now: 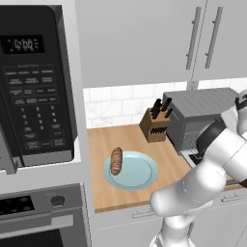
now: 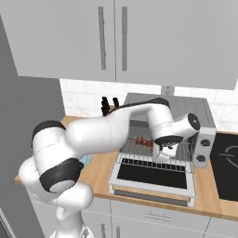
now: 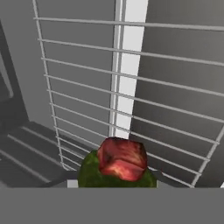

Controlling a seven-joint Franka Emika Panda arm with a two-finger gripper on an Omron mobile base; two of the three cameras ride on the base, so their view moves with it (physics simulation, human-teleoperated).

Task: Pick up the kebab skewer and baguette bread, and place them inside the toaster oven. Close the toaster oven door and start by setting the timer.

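Reaching into the open toaster oven, the end effector is closed on the kebab skewer, which lies just above the wire rack inside the cavity. From the right base view the skewer's red and brown chunks stick out to the left of the robot's hand, over the back half of the rack. In the hand view a red meat chunk sits on a green piece right at the bottom edge, with the rack wires spread out behind it; the fingertips themselves are hidden by the food.

The toaster oven door hangs folded down flat in front of the box, its dark glass facing up, resting over the wooden surface.

The baguette bread lies on the left part of a light blue plate, well apart from the toaster oven, on the surface. A wooden knife block stands between plate and oven, near the tiled back wall. A black microwave fills the left of the left base view, with a built-in steel oven below it. A black cooktop lies just right of the toaster oven.
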